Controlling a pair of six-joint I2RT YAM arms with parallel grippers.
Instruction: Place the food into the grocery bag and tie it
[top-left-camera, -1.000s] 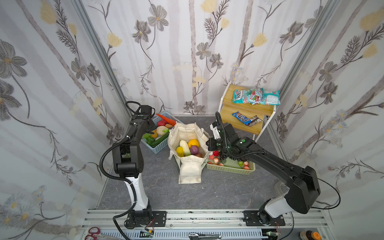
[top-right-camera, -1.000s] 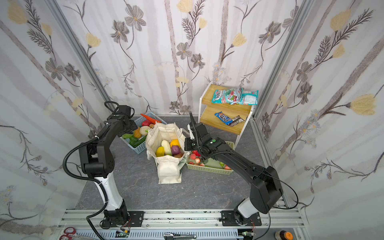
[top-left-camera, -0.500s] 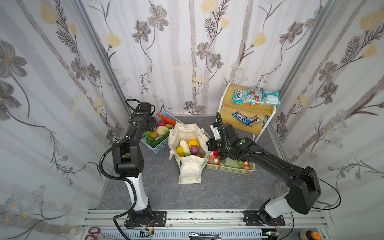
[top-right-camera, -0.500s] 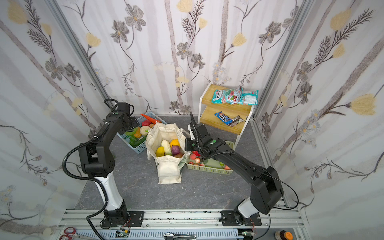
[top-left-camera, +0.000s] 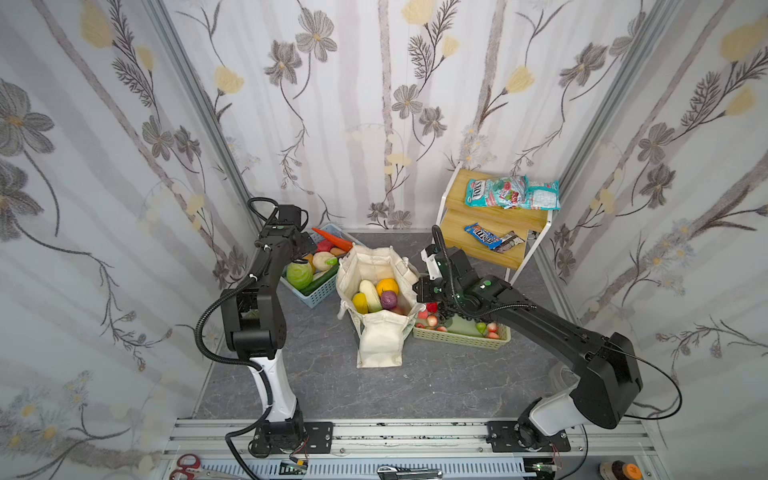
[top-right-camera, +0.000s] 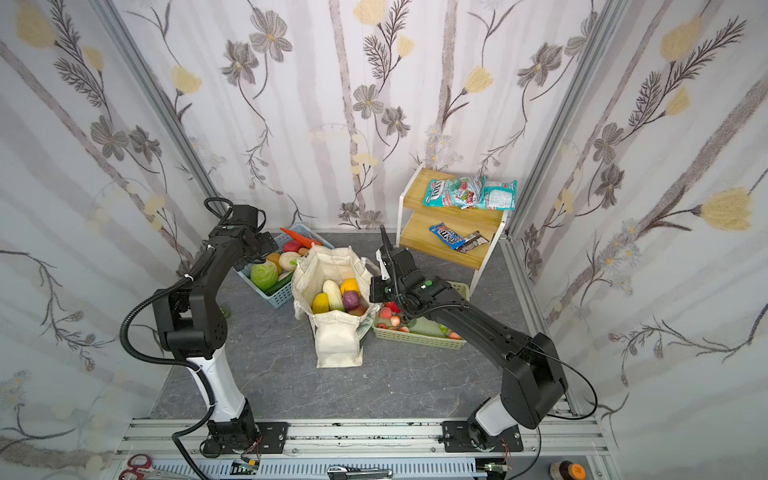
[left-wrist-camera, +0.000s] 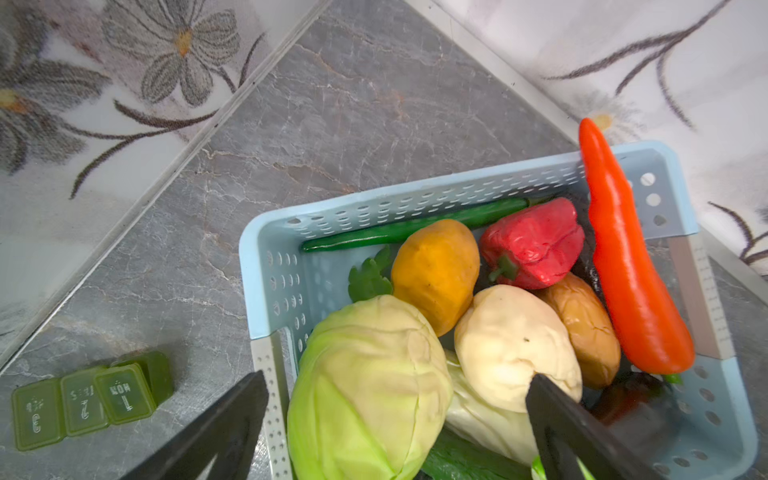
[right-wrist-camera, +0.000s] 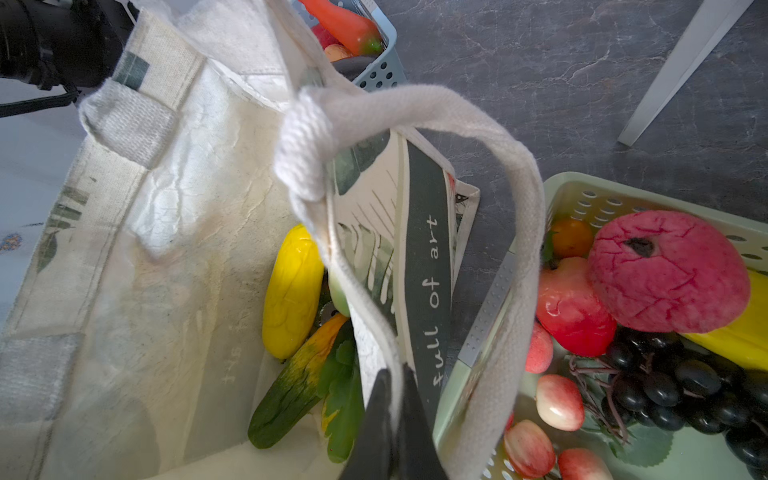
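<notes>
The cream grocery bag (top-left-camera: 380, 338) (top-right-camera: 337, 338) stands open in the middle of the floor in both top views. Inside lie a round orange (top-left-camera: 387, 286), a yellow oblong fruit (top-left-camera: 360, 302) (right-wrist-camera: 293, 291), a pale white-green vegetable (top-left-camera: 370, 293) and a purple piece (top-left-camera: 389, 300). A green-and-yellow vegetable (right-wrist-camera: 299, 386) shows low in the bag. My right gripper (right-wrist-camera: 392, 376) is shut on the bag's cream rim beside the leaf-print side. A loop handle (right-wrist-camera: 415, 108) arches over it. My left gripper (left-wrist-camera: 395, 380) hangs open above a green cabbage (left-wrist-camera: 365, 390) in the blue basket.
The blue basket (left-wrist-camera: 266, 249) also holds a long red pepper (left-wrist-camera: 623, 257) and other vegetables. A pale green basket (top-left-camera: 461, 338) of fruit touches the bag's right side. A wooden shelf (top-left-camera: 490, 220) carries teal packets (top-left-camera: 511, 193) and a blue packet (top-left-camera: 482, 235). A green pill box (left-wrist-camera: 83, 399) lies near the wall.
The left gripper's jaws have spread wider, and its wrist has shifted slightly over the blue basket. The right arm and the bag have stayed put.
</notes>
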